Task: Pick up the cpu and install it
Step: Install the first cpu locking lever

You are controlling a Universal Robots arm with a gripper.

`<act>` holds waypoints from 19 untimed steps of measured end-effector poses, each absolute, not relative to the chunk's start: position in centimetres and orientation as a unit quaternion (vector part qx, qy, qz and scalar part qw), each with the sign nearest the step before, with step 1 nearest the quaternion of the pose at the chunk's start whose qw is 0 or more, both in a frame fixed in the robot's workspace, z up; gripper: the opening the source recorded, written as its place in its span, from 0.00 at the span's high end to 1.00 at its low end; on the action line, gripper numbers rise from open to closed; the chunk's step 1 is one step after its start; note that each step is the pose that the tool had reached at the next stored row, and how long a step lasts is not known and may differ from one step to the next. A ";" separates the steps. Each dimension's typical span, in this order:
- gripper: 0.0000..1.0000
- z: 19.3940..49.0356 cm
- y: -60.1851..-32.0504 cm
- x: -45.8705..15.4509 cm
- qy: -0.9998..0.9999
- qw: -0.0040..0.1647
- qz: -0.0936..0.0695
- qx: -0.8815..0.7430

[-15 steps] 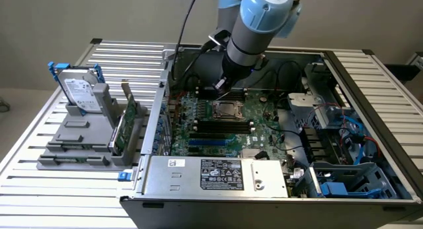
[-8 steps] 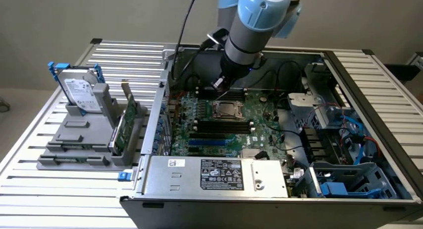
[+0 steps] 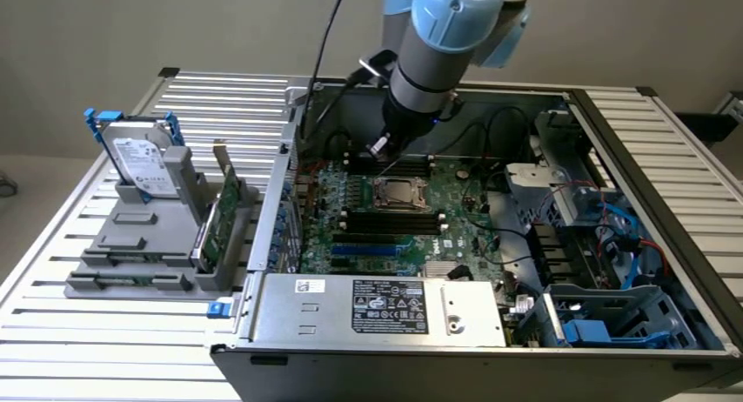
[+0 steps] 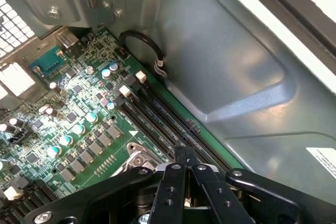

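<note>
One shut pincer, lots of small parts close by

The pincer (image 3: 380,151) has its fingers (image 4: 180,157) pressed tight together and holds nothing that I can see. It hangs low inside the computer case (image 3: 650,158), just by the far edge of the socket (image 3: 377,196). The cpu (image 3: 402,193) looks to be lying in that socket as a pale metal square (I cannot be fully sure from here).

What could go wrong? If the pincer pushes down or slides sideways, it could scratch the cpu or knock it crooked, and a crooked chip can bend the tiny pins under it.

The long black memory slots (image 4: 163,116) run right beside the fingers. A black cable (image 4: 139,38) loops up nearby and could catch. The grey case wall (image 4: 236,77) is close too. The hard drive (image 3: 142,167) stands well apart in its rack, outside the case
</note>
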State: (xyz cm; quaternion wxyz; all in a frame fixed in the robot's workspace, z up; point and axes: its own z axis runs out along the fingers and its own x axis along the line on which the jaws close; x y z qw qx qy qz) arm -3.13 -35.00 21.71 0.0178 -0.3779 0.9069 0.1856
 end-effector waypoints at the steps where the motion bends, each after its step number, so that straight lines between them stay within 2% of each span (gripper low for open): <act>1: 0.89 21.7 -35.0 -3.2 0.907 0.016 0.186 -0.378; 6: 0.89 21.7 -35.0 -3.7 0.907 0.009 0.189 -0.376; 19: 0.89 21.7 -34.8 -4.0 0.911 0.005 0.177 -0.373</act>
